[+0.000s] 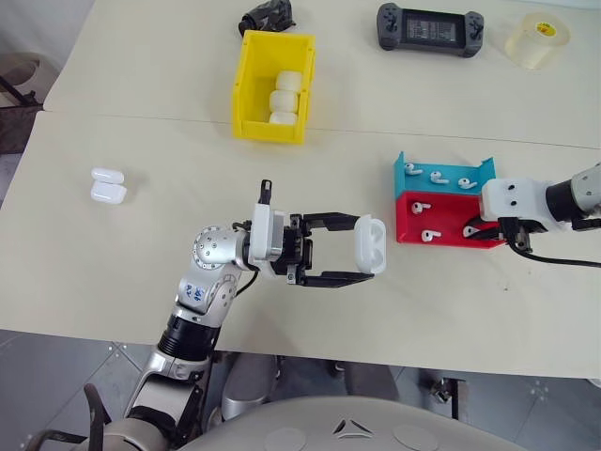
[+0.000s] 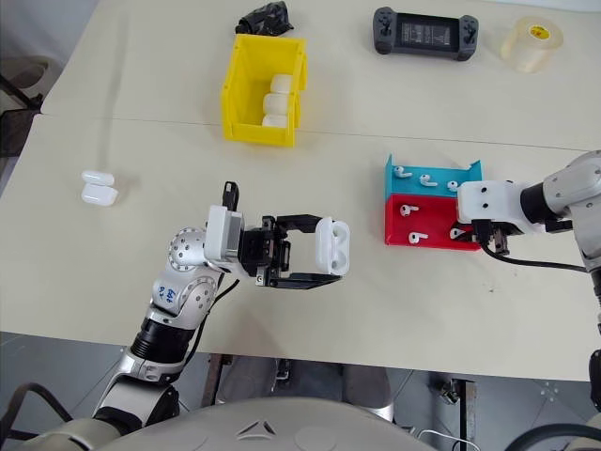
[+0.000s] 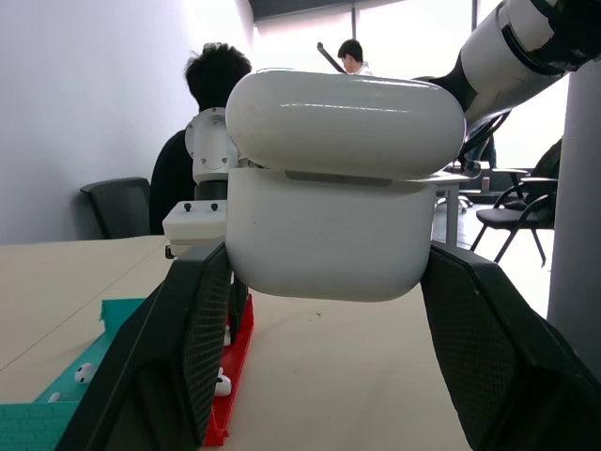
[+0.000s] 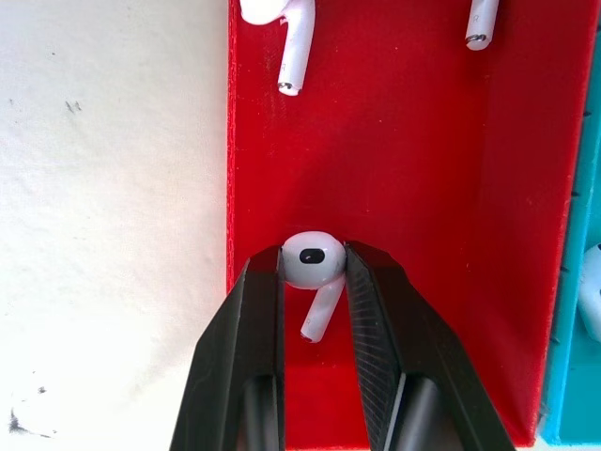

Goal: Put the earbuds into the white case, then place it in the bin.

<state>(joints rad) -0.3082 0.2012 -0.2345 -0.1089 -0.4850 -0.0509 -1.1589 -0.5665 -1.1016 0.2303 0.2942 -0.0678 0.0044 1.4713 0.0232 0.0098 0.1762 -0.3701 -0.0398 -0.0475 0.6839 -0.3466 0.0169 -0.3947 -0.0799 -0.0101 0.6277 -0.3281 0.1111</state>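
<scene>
Left eye view: left gripper (image 1: 374, 256) reaches level near the counter's (image 1: 141, 244) front edge, jaws pinching the white case (image 1: 372, 244). Right gripper (image 4: 314, 266) angles down into the red tray (image 4: 394, 188), jaws clamping an earbud (image 4: 312, 263). The bin (image 1: 272, 77) sits mid-counter toward the rear. People sit behind.

A black handheld game console (image 1: 431, 29) and a clear tape roll (image 1: 537, 39) are lying at the bench's (image 1: 141, 244) far edge, near a dark crumpled object (image 1: 267, 16).

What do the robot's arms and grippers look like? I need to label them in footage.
Silver-grey jointed arms with black segments end in white wrist housings. The left gripper and right gripper have two black, flat, textured fingers. Black cables trail from each wrist.
</scene>
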